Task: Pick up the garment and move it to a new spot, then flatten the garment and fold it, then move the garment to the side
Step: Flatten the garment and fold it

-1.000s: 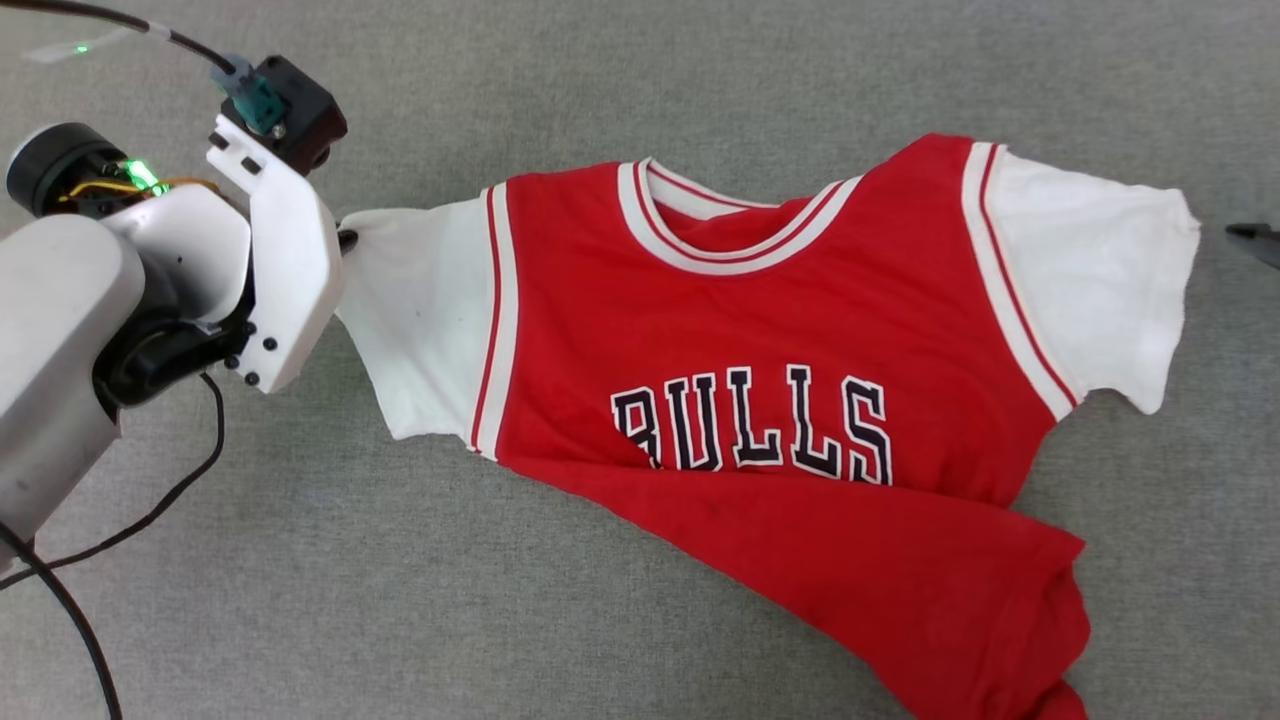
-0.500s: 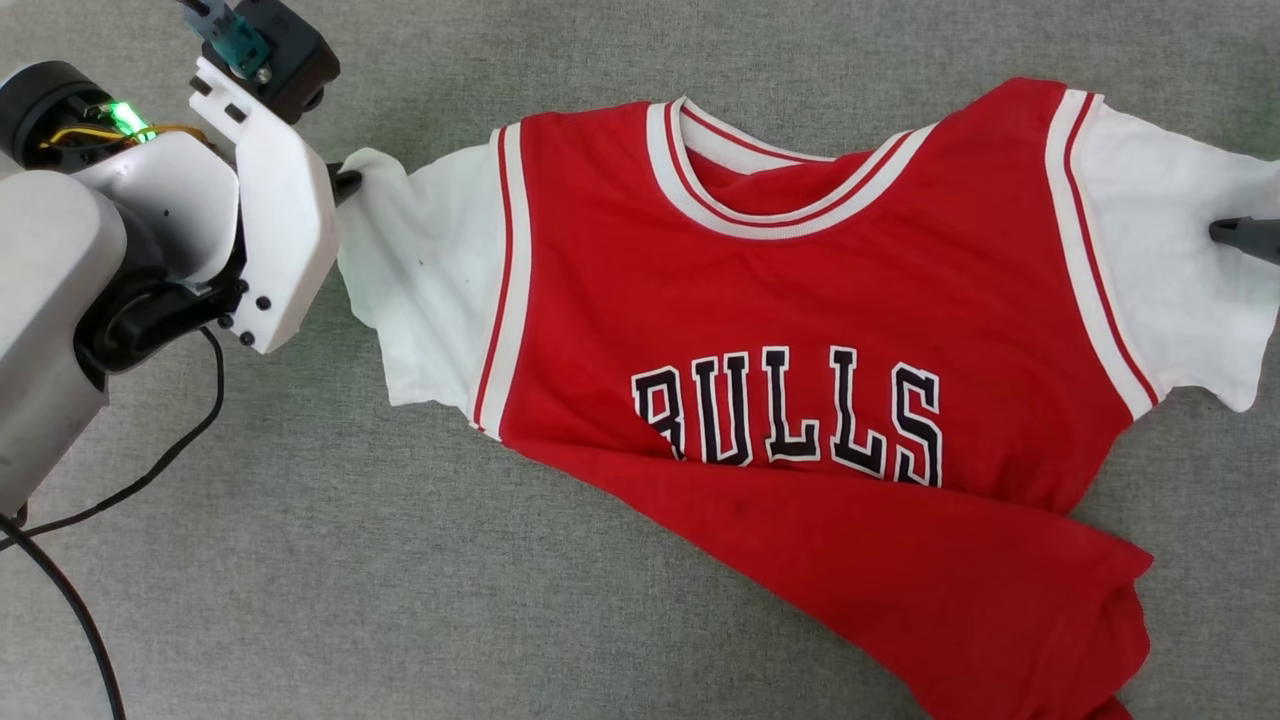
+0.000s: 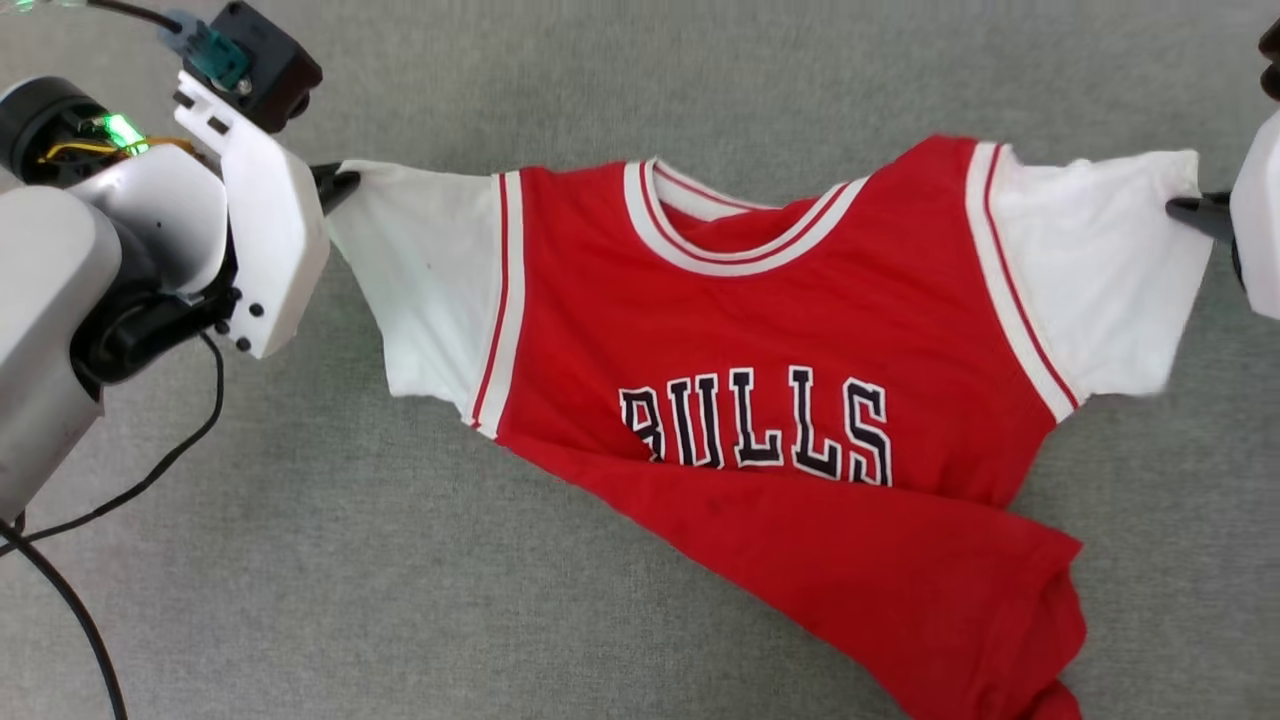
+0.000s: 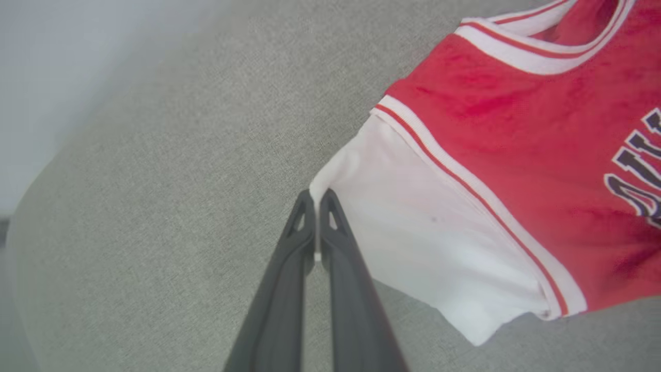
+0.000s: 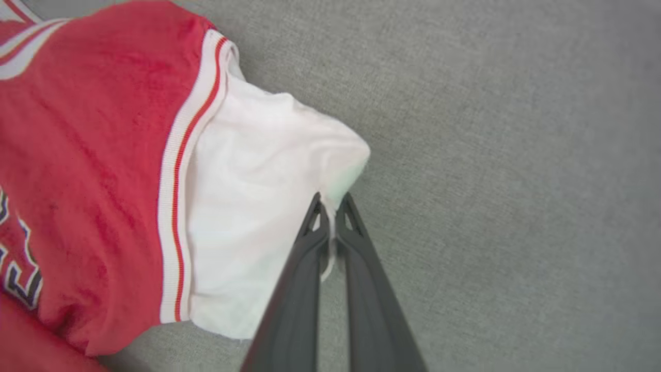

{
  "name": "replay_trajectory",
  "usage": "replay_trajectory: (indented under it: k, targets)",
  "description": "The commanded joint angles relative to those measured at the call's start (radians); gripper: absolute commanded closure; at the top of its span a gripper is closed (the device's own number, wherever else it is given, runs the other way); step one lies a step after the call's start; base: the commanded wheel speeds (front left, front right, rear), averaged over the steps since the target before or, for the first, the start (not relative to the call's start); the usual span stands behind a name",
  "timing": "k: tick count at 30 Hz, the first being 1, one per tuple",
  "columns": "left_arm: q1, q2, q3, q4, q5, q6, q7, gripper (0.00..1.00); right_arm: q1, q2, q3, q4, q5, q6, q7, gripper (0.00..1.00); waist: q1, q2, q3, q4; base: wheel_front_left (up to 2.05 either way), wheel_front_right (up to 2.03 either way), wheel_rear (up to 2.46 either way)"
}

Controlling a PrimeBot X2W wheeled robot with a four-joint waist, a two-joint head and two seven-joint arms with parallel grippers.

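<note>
The garment (image 3: 760,320) is a red jersey with white sleeves and black "BULLS" lettering, spread across the grey surface, its lower part folded up at a slant toward the lower right. My left gripper (image 3: 340,183) is shut on the corner of the left white sleeve (image 4: 413,222); the left wrist view shows the fingertips (image 4: 316,199) pinching white cloth. At the right edge of the head view, my right gripper (image 3: 1190,210) is shut on the corner of the right white sleeve (image 5: 268,181), with cloth caught between its fingers (image 5: 330,204).
Grey fabric surface (image 3: 300,560) lies all around the garment. A black cable (image 3: 150,500) loops below my left arm at the lower left. In the left wrist view the surface's rounded edge (image 4: 62,150) meets a pale background.
The right gripper came in from the right edge and shut on the right sleeve corner. The left gripper kept its hold. The sleeves are now drawn outward; the camera shifted between frames.
</note>
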Motion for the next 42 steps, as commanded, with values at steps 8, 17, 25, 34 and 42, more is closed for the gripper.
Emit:
replay_trajectory:
  k: [8,17,25,34,42]
  targets:
    - [-0.018,0.012,0.046,-0.05,0.023,0.014,-0.108,1.0,0.003,-0.09,-0.038,-0.118,0.05,0.0,-0.158,1.0,-0.0001,0.0,-0.147,-0.031,0.0,0.0,0.0]
    - [-0.092,-0.015,0.109,-0.082,0.077,0.068,-0.217,1.0,-0.049,-0.102,-0.072,-0.17,-0.029,0.0,-0.27,1.0,-0.0001,0.0,-0.204,-0.048,0.0,0.0,0.0]
    - [-0.176,-0.053,0.139,-0.032,0.104,0.076,-0.252,1.0,-0.141,-0.062,-0.113,-0.145,-0.163,0.0,-0.346,1.0,-0.0001,0.0,-0.206,-0.058,0.0,0.0,0.0]
    - [-0.39,-0.171,0.167,0.148,0.171,0.048,-0.323,1.0,-0.425,0.041,-0.105,-0.001,-0.332,0.0,-0.429,1.0,-0.0001,0.0,-0.1,-0.069,0.0,0.0,0.0]
    - [-0.606,-0.236,0.194,0.295,0.218,0.024,-0.383,1.0,-0.704,0.113,-0.074,0.157,-0.437,0.0,-0.521,1.0,-0.0001,0.0,0.006,-0.083,0.0,0.0,0.0]
